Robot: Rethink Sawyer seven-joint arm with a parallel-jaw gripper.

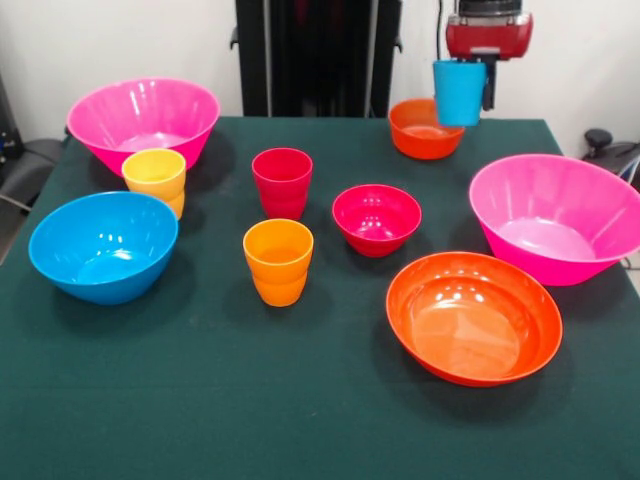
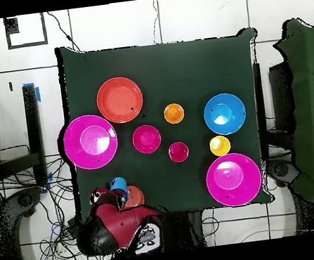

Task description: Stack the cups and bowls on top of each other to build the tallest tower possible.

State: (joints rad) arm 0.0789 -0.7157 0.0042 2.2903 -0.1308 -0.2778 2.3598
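Blue cup lifted, nothing stacked yet

Pincer (image 1: pixel 470 95) is pinching the blue cup (image 1: pixel 459 92) by its rim, upright and clear of the bench (image 1: pixel 200 420). Cup hangs over the small orange bowl (image 1: pixel 424 128) at the robot-side edge; overhead view shows it above that bowl's rim on the side toward the pink bowl (image 2: pixel 90 142), not centred.

Front view layout:
- large pink bowl (image 1: pixel 143 120) at far left corner, close to the bench edge
- yellow cup (image 1: pixel 155 180) just in front of it, touching or nearly so, can't tell which
- medium blue bowl (image 1: pixel 104 246) near the left edge, just beside the yellow cup
- red cup (image 1: pixel 282 182) and orange cup (image 1: pixel 278 261) mid-bench, apart from each other
- small magenta-red bowl (image 1: pixel 377 219) right of the red cup, standing free
- second large pink bowl (image 1: pixel 555 217) reaches the right bench edge
- shallow orange bowl (image 1: pixel 473 316) in front of it, rims close

All pieces upright, mouths up, each standing alone.

Open room: the whole camera-side strip of the bench is bare, widest at the left front. Far-centre strip between the left pink bowl and the small orange bowl is also bare. Gaps around the two middle cups are moderate; right-hand cluster is tight
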